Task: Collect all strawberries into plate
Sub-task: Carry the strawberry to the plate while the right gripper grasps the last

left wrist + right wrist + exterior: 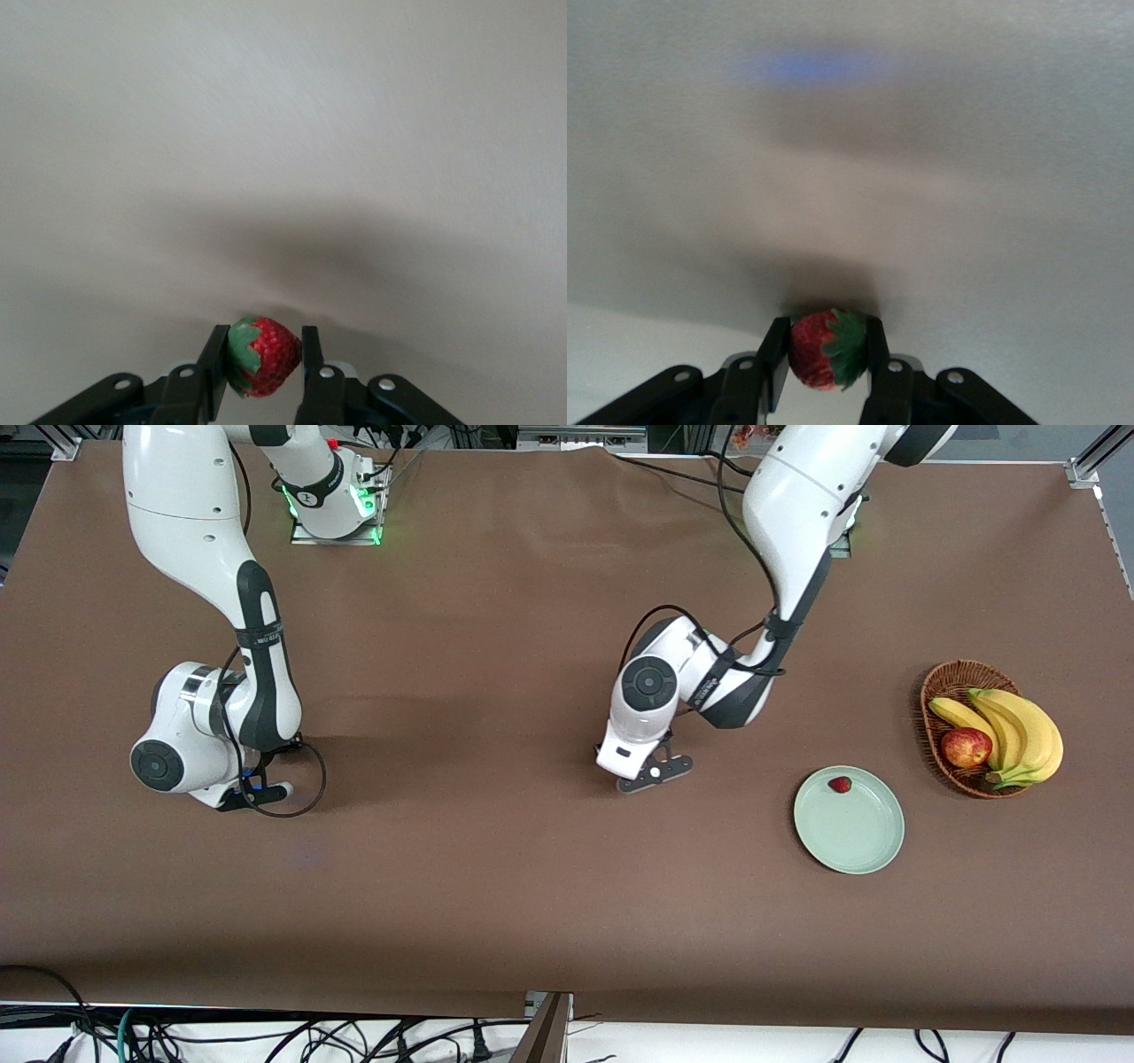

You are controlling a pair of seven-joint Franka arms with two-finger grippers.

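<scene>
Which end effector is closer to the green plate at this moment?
Left. The left end effector sits low over the table middle, beside the plate. The right end effector is at the right arm's end, much farther away.

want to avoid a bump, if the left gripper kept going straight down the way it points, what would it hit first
The table. The left gripper points down at the bare brown cover, shut on a strawberry, so the berry would likely touch first. How high it sits above the table is unclear.
</scene>
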